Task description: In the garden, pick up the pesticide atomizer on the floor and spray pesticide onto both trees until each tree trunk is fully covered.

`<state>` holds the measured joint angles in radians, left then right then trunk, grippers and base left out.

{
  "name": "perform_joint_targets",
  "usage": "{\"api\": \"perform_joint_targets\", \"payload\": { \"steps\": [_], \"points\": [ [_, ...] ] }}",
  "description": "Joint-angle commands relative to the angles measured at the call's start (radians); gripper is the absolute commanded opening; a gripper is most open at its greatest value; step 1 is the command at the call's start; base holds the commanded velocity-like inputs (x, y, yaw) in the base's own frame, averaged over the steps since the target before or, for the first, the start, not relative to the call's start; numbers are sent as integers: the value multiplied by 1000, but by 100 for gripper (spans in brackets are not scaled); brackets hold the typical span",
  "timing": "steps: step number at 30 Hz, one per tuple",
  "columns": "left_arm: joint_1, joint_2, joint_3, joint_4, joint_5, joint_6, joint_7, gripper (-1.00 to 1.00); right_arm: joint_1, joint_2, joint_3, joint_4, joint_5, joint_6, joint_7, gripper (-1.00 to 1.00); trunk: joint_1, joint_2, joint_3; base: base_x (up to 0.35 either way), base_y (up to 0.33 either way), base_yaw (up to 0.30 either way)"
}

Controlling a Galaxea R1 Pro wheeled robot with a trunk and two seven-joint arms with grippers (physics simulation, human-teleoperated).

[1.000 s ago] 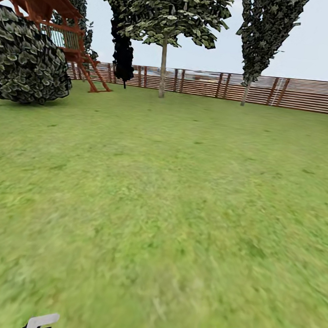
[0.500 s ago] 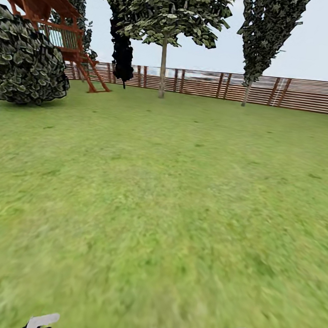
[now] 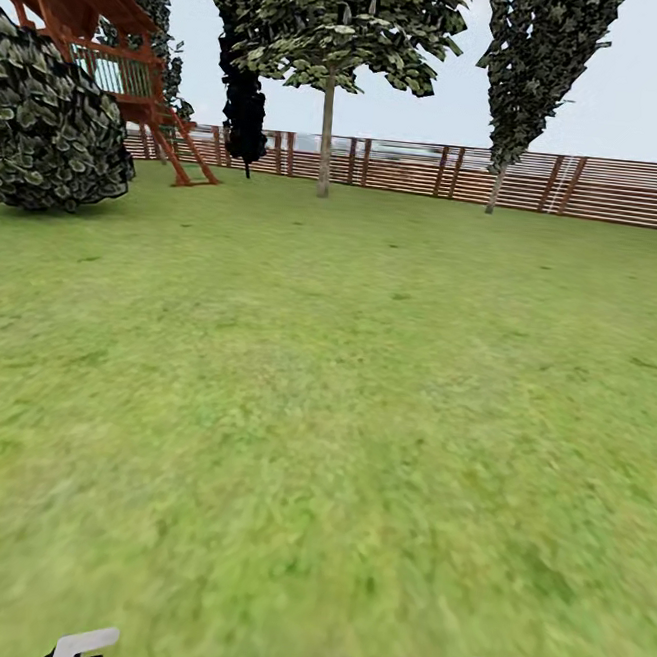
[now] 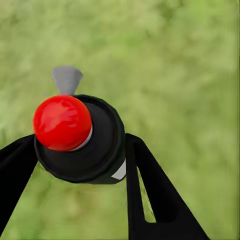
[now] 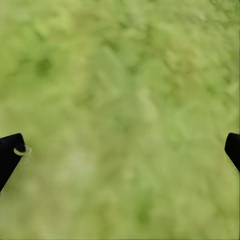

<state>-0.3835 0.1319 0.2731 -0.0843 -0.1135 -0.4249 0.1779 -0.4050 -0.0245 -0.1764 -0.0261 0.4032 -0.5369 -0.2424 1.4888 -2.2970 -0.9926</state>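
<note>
The left tool [image 4: 80,165] gripped the pesticide atomizer [image 4: 77,137]; the right tool [image 5: 120,150] gaped wide, empty. The tree [image 3: 328,128], upper centre, stood distant: jolts might loosen the bottle

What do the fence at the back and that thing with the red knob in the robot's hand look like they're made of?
Fence: apparently stained wood, brown horizontal slats between posts. Atomizer, held in the left gripper: probably plastic, with a glossy red knob showing a highlight, a matte black cap and a grey nozzle.
</note>
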Motion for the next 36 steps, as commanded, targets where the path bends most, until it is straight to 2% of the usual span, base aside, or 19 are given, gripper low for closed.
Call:
{"api": "perform_joint_targets", "payload": {
  "steps": [1, 36],
  "points": [
    [0, 0, 0, 0, 0, 0, 0, -100, 0, 0, 0, 0, 0, 0, 0, 100, 0, 0, 0, 339, 0, 0],
    [0, 0, -1, 0, 0, 0, 0, -100, 0, 0, 0, 0, 0, 0, 0, 100, 0, 0, 0, 340, 0, 0]
  ]
}}
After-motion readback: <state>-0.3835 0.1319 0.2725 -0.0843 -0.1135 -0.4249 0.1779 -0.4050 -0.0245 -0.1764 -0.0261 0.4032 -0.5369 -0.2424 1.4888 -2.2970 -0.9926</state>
